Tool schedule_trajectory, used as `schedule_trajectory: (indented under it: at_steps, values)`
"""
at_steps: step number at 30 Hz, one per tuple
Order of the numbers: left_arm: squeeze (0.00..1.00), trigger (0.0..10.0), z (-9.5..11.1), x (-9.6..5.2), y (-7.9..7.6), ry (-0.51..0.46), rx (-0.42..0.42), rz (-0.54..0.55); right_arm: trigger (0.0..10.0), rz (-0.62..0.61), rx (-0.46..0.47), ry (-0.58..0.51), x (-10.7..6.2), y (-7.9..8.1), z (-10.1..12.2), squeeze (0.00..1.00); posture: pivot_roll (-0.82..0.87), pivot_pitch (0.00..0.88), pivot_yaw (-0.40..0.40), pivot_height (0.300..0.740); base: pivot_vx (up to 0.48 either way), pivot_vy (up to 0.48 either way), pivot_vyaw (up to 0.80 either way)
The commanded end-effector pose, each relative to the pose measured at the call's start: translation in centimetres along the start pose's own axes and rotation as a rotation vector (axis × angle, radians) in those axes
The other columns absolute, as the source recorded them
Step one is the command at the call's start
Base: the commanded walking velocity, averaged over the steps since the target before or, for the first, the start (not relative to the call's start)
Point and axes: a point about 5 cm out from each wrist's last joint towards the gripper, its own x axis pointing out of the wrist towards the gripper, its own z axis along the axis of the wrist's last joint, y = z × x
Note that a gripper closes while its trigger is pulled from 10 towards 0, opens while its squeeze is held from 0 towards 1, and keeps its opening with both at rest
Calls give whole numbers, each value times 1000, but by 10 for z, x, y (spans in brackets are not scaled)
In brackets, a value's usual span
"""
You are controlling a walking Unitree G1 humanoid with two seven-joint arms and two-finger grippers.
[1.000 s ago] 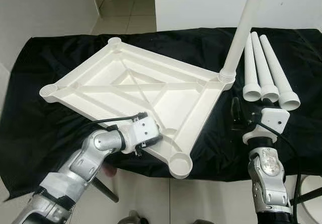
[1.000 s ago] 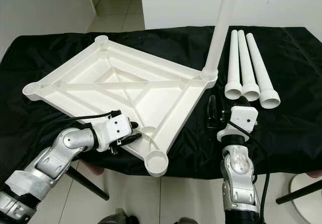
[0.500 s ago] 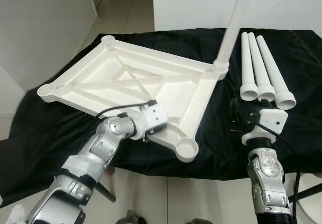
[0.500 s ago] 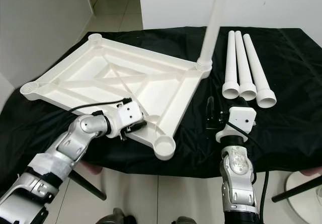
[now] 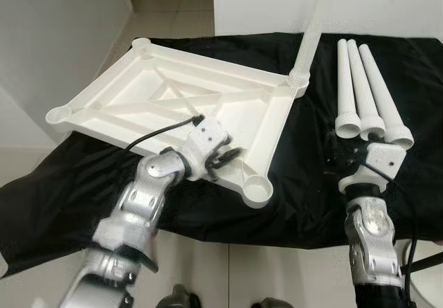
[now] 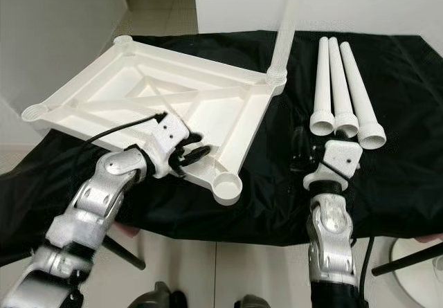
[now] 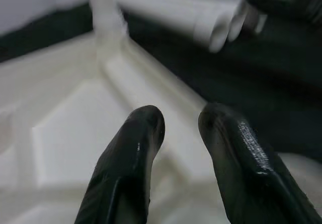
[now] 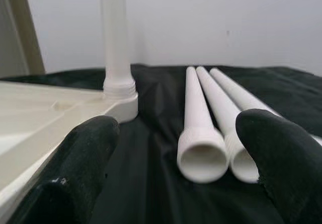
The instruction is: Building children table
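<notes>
tabletop [image 5: 173,97]: upside down on the black cloth [image 5: 83,176], ribbed underside up. Against the shot a second earlier it sat turned, near corner socket [image 5: 257,191] swung toward the middle; some of that shift was the camera moving.
fitted leg [image 5: 309,34]: upright in the far right corner socket, one of four in.
loose legs [image 5: 363,90]: three side by side on the cloth, right of the tabletop, open ends toward the robot. Same spot as before.
left gripper [image 5: 232,157]: over the near rim of the tabletop, by the empty near socket. It had gone from the outer edge up onto the rim. Fingers [image 7: 128,153] a little apart in the wrist view, nothing visibly pinched; contact with the rim unclear.
right gripper [image 8: 178,171]: above the cloth just short of the loose legs, fingers spread wide, holding nothing. It had edged closer to the leg ends.
meaning: looked like the tabletop got repositioned and steadied so an empty socket was reachable; right side lined up to pick the nearest leg. Three sockets left to fill.
</notes>
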Motion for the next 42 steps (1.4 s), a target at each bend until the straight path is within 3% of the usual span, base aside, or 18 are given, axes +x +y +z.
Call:
schedule_trajectory:
  at_steps: [1,4,9,10,11,12,14,21,32,42]
  values:
    - [0,10000,8,-6,-3,-62,-66,8,10000,-42,-8,30,5,-6,-5,0,-52,43,61,740,0,0,0]
    - [0,10000,23,-5,-8,-162,-94,-48,10000,-103,-37,45,22,-13,-4,0,-44,48,58,740,0,0,0]
    - [0,10000,29,-3,-7,-190,-90,-24,10000,-121,-45,53,31,-14,-4,0,-40,55,58,740,0,0,0]
    - [0,10000,36,-1,1,-232,-69,77,10000,-131,-49,63,37,-13,-4,0,-39,58,64,740,0,0,0]
    - [0,10000,36,-1,1,-232,-69,77,10000,-131,-49,63,37,-13,-4,0,-39,58,64,740,0,0,0]
    - [0,10000,42,0,8,-274,-119,181,10000,-141,-54,66,45,-11,-3,0,-41,66,71,740,0,0,0]
    - [0,10000,51,1,6,-326,-201,263,10000,-159,-46,69,62,-5,0,0,-38,75,76,740,0,0,0]
    - [0,10000,57,3,-7,-268,-191,235,10000,-161,-10,71,78,0,2,0,6,118,78,740,0,0,0]
    - [0,10000,70,3,-27,-228,-195,193,10000,-149,22,65,88,6,4,0,32,185,90,740,0,0,0]
    - [0,10000,73,0,-33,-197,-244,222,10000,-153,43,73,96,11,7,0,44,229,95,740,0,0,0]
